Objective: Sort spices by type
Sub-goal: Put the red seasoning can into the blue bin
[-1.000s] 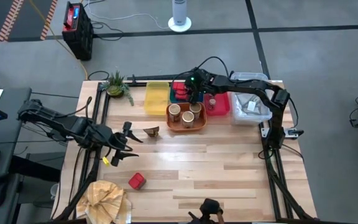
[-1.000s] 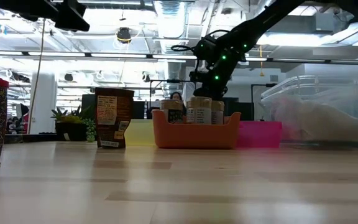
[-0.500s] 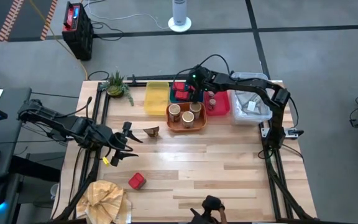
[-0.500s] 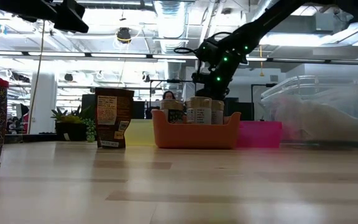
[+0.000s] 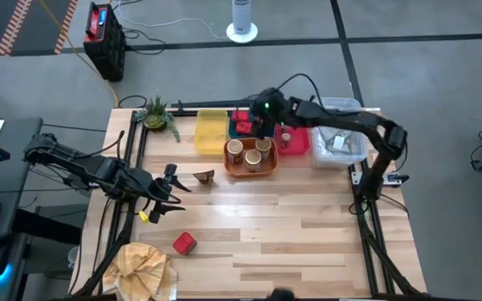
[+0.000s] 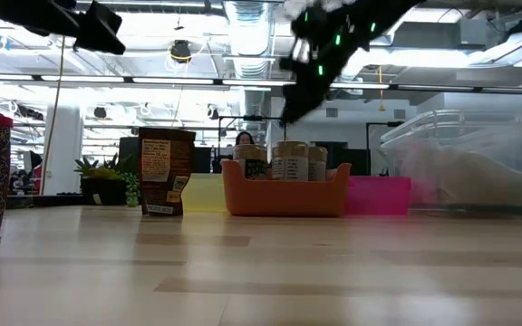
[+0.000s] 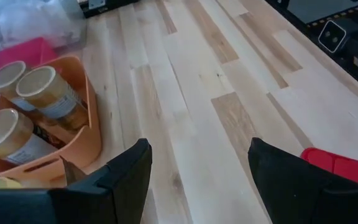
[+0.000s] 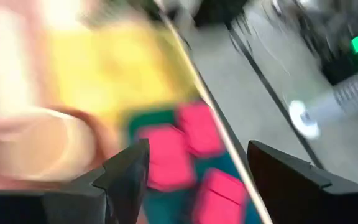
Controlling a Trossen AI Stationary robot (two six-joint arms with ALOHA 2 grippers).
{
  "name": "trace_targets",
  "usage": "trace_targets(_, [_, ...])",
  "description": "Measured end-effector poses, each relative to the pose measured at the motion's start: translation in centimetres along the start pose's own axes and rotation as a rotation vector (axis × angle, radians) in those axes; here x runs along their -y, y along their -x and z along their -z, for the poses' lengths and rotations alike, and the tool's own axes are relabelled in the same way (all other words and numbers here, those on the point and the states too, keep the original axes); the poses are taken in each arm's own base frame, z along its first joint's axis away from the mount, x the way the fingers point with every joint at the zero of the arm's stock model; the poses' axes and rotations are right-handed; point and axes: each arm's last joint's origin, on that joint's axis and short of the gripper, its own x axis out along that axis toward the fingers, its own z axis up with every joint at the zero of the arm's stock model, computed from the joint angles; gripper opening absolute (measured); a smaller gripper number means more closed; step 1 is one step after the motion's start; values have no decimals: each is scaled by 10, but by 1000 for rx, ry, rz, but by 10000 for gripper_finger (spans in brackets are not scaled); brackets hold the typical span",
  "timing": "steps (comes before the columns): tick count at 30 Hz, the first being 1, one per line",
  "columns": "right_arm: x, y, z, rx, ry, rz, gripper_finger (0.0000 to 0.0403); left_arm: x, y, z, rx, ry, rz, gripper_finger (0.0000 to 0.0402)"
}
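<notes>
Right gripper (image 5: 258, 125): jaws spread, nothing between them, above the blue tray (image 5: 241, 125). Boxy red tins (image 8: 166, 155) lie directly beneath the jaws. Three round tan jars (image 7: 36, 106) with pale tops stand in the smooth orange plastic tray (image 5: 251, 167), beside it.

Left gripper (image 5: 172, 188): jaws spread, empty, over bare plank table (image 5: 308, 226). Dark brown piece (image 5: 204, 176) just ahead; one red tin (image 5: 183, 242) nearby.

tan jars (image 5: 252, 153) x3 | red tins (image 5: 244, 125) x3+1 (image 5: 183, 243) | brown pc (image 5: 204, 176) x1
</notes>
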Motion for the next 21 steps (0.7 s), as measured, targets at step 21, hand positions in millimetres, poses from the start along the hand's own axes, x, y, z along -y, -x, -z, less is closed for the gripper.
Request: trace_targets(21, [-221, 82, -5, 185, 155, -296, 300, 32, -5, 0, -108, 402, 331, 253])
